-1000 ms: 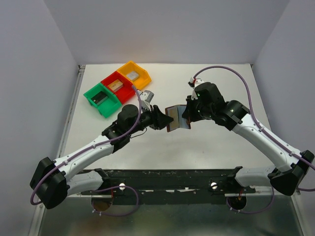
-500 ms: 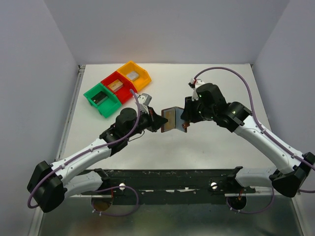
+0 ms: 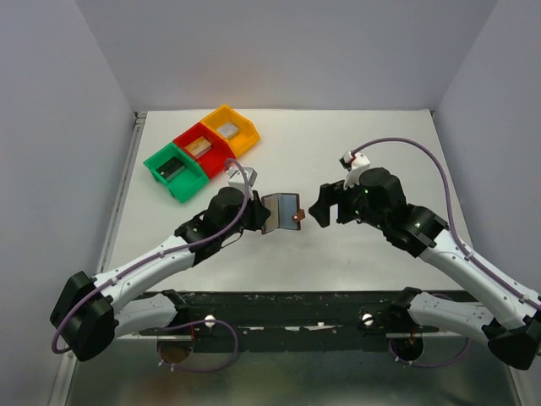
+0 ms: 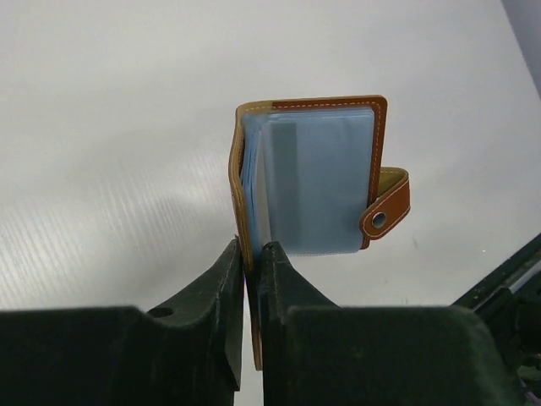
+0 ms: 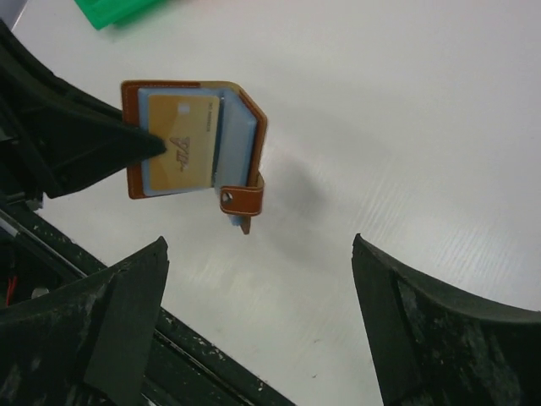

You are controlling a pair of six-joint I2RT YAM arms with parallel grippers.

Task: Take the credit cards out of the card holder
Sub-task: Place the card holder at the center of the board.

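I see left gripper (image 4: 251, 258) pinching one cover of the card holder (image 4: 313, 178), holder open, upright above the desk (image 3: 372, 144) | right gripper (image 3: 324, 205) spread wide, empty, just right of holder | gold-tan credit card (image 5: 182, 139) inside holder

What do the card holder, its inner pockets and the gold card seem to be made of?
Card holder: brown leather or imitation, matte, with light stitching along the edge.
Inner pockets: thin translucent bluish plastic; a darker shape shows through.
Gold card: probably plastic, smooth satin gold with printed marks.
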